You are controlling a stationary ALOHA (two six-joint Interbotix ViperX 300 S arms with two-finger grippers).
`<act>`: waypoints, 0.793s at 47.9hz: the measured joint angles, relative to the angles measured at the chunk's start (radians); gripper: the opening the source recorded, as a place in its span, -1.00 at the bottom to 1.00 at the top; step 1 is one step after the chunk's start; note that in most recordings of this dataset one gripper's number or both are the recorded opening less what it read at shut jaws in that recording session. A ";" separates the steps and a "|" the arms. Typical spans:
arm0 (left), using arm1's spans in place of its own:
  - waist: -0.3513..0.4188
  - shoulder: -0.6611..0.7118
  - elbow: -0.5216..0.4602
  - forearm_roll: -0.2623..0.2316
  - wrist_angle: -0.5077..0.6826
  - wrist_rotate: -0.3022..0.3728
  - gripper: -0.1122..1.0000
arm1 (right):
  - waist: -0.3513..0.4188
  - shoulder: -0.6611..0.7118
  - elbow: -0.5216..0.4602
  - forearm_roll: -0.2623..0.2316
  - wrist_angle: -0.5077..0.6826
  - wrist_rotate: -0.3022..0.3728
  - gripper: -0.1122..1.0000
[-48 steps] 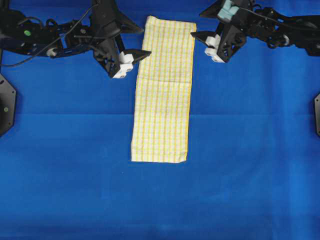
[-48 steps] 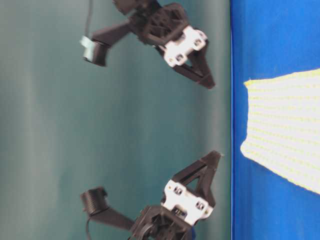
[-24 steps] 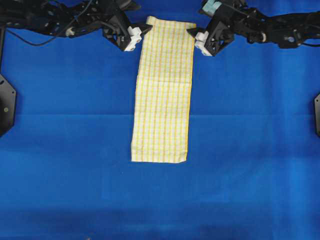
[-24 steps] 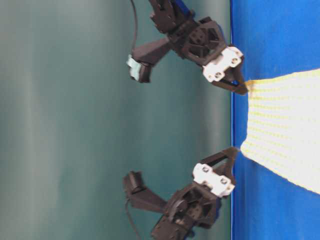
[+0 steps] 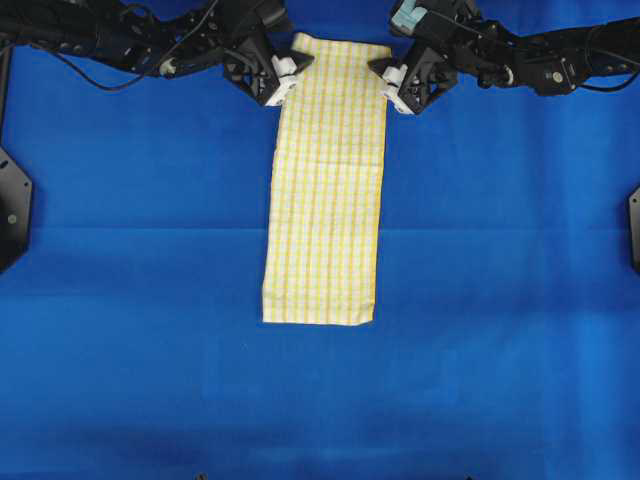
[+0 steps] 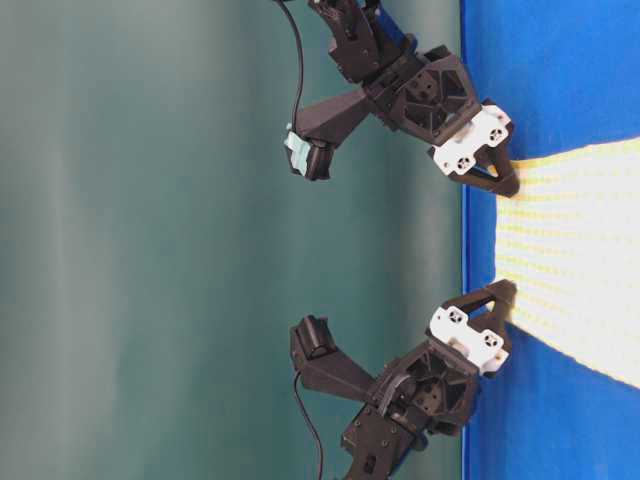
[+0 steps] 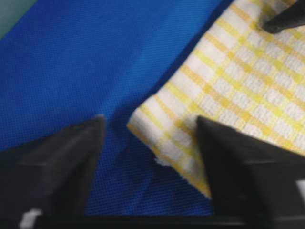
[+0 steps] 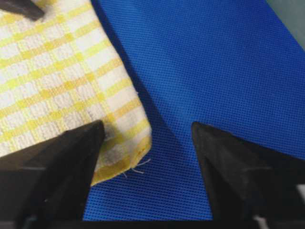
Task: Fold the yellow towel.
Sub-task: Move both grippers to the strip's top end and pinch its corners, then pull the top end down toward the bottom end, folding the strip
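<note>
I see the yellow towel (image 5: 325, 185) lying flat as a long strip on the blue surface (image 5: 500, 300), far end between both arms. Left gripper (image 5: 287, 72) straddles the far-left corner, jaws apart, one finger (image 7: 248, 167) over cloth, other on blue; nothing pinched. Right gripper (image 5: 390, 80) same at the far-right corner: jaws apart, corner between, not clamped.
</note>
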 measured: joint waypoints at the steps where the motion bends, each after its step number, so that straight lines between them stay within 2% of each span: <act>1: 0.000 0.000 -0.002 0.000 0.000 -0.002 0.05 | 0.000 0.000 0.000 0.000 0.000 -0.002 0.21; 3: 0.000 0.002 -0.002 0.000 0.002 0.000 -0.21 | 0.000 -0.002 -0.002 0.000 0.000 -0.006 0.00; 7: 0.000 0.000 -0.003 0.000 0.002 0.002 -0.60 | 0.000 0.002 -0.002 -0.003 0.000 -0.014 -0.46; 9: 0.000 0.000 -0.006 0.000 0.000 0.002 -0.74 | -0.002 0.002 -0.003 -0.006 0.000 -0.014 -0.63; 11: 0.000 0.000 -0.008 0.000 0.002 0.003 -0.75 | 0.000 0.002 -0.005 -0.012 0.000 -0.015 -0.72; 20: 0.000 0.003 -0.031 0.000 0.000 0.003 -0.75 | -0.011 0.003 -0.015 -0.044 0.000 -0.017 -0.72; 38: 0.035 0.008 -0.069 0.000 0.006 0.005 -0.75 | -0.063 0.002 -0.057 -0.075 0.008 -0.018 -0.72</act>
